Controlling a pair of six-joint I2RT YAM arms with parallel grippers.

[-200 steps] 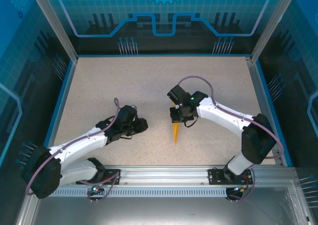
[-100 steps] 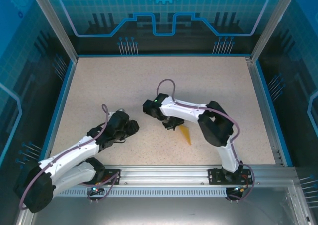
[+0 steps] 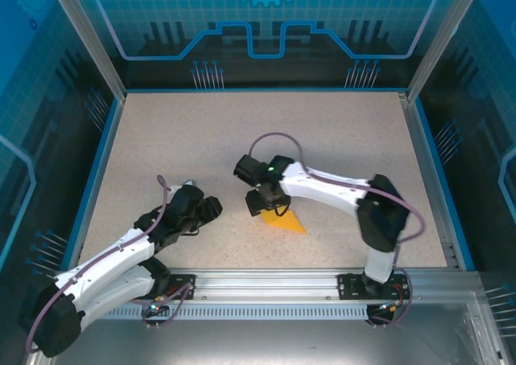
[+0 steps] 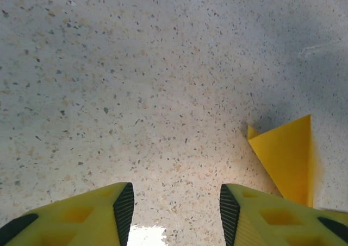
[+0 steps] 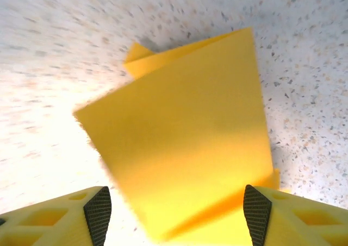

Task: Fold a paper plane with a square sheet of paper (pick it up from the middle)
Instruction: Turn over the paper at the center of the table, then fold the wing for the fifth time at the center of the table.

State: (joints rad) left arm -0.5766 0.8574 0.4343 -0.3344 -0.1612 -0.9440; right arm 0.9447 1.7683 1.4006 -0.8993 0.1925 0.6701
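Note:
The orange-yellow paper [image 3: 285,221], folded into a pointed triangular shape, lies on the speckled table just in front of the middle. My right gripper [image 3: 270,201] hovers over its left end. In the right wrist view the folded paper [image 5: 187,137] spreads below and ahead of the right gripper [image 5: 176,213], whose jaws stand wide apart with neither pad pressing on it. My left gripper [image 3: 206,211] is left of the paper and apart from it. In the left wrist view the left gripper [image 4: 174,213] is open over bare table, with the paper [image 4: 288,153] off to its right.
The speckled tabletop [image 3: 242,131] is bounded by a blue rim [image 3: 103,163] and glass walls. An aluminium rail [image 3: 266,280] with both arm bases runs along the near edge. The right arm's elbow [image 3: 383,212] stands right of the paper.
The right gripper has swung left and lower and opened its jaws. The paper, earlier a narrow dart at its fingers, now lies wider on the table. The left arm has drawn back slightly.

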